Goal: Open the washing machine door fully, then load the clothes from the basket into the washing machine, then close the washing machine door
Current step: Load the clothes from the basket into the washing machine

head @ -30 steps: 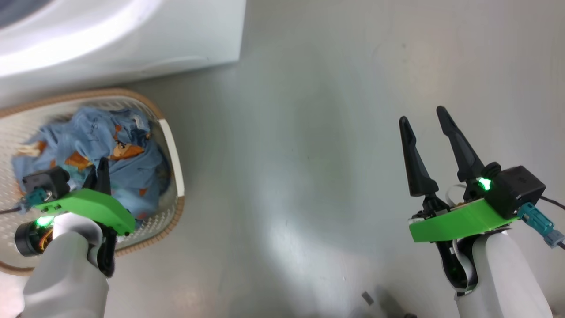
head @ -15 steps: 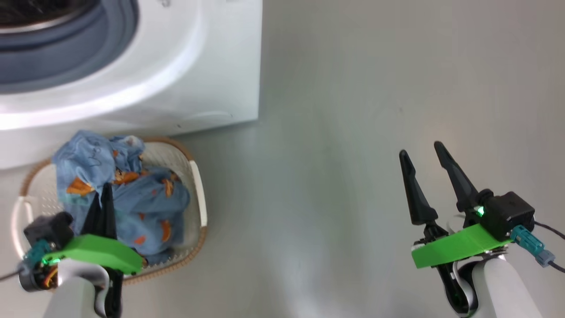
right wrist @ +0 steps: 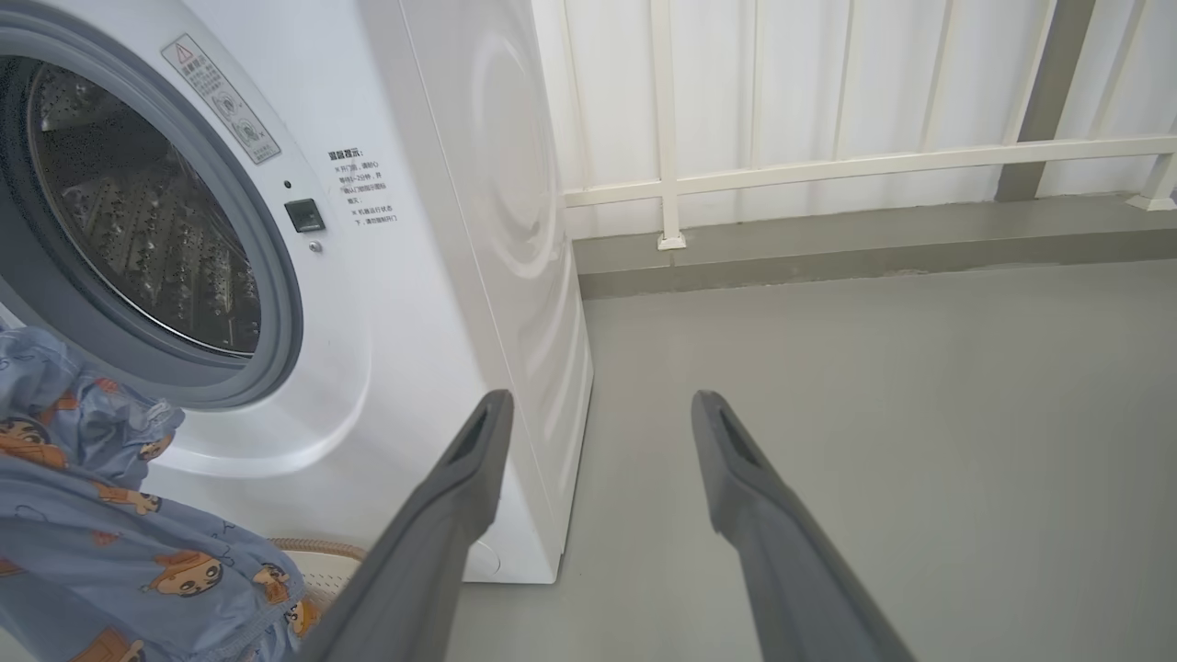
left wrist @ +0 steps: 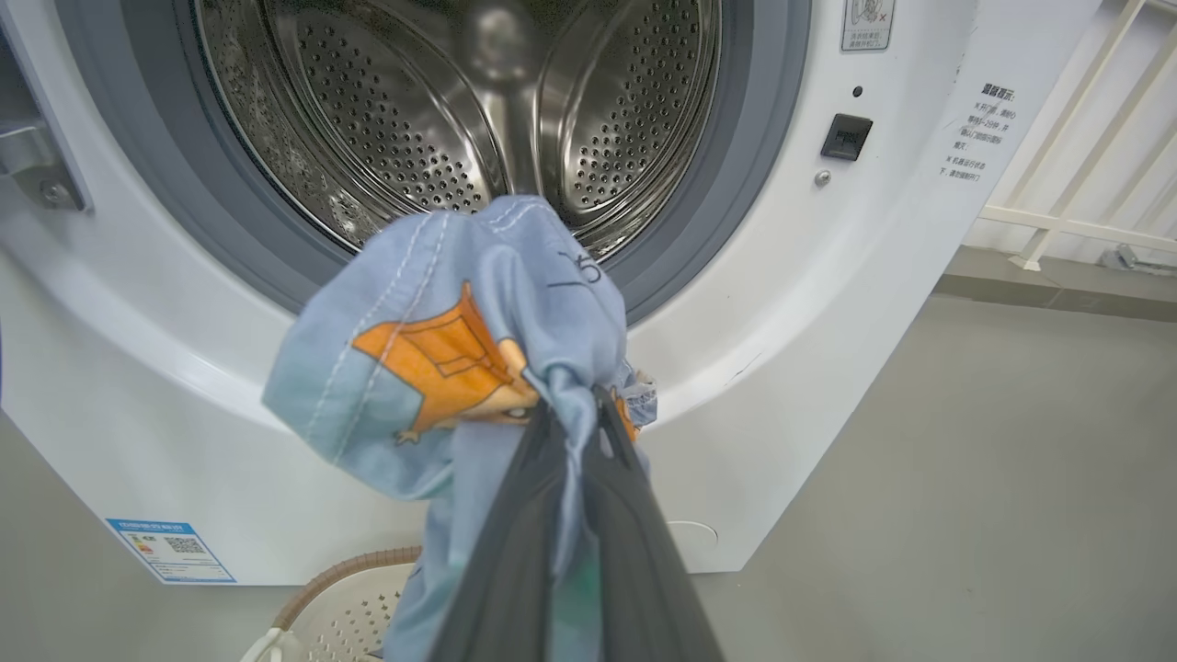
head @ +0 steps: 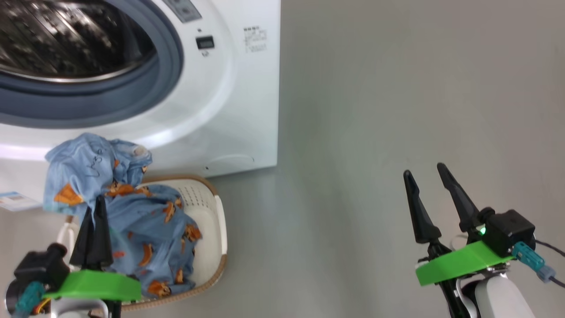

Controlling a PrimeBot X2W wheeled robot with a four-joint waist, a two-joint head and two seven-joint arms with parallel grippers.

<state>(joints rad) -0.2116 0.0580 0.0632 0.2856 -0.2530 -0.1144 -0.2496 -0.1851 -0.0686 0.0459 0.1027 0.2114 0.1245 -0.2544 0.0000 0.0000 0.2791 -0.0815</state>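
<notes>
Since a second ago: clothes point(head: 132, 221) go from lying in the basket point(head: 218, 238) to hanging mostly above its rim. The head camera also tilts up, so the drum mouth comes into frame; that shift is the camera's, not the machine's.

Left gripper point(head: 98, 201): fingers pressed together on a pinch of the light blue fabric. A puffed fold stands above the tips and the rest trails down toward the basket. Whether the tail rests on the basket bottom, cannot tell.

Basket sits on the floor just in front of the washing machine point(head: 238, 110), at the lower left of its front. Drum point(left wrist: 414, 138) opening is uncovered, with grey gasket point(left wrist: 759, 138) all round. The bundle is near the lower lip, short of it.

Right gripper point(head: 423, 170): fingers spread wide, nothing between them, over bare floor point(head: 375, 110) well right of the machine.

Risks, judged:
- The grip is a small pinch, so fabric may slide out on the lift.
- The trailing tail may snag the basket rim and drag or tip the basket.
- The tail may drape over the gasket lip and later foul the door.
</notes>
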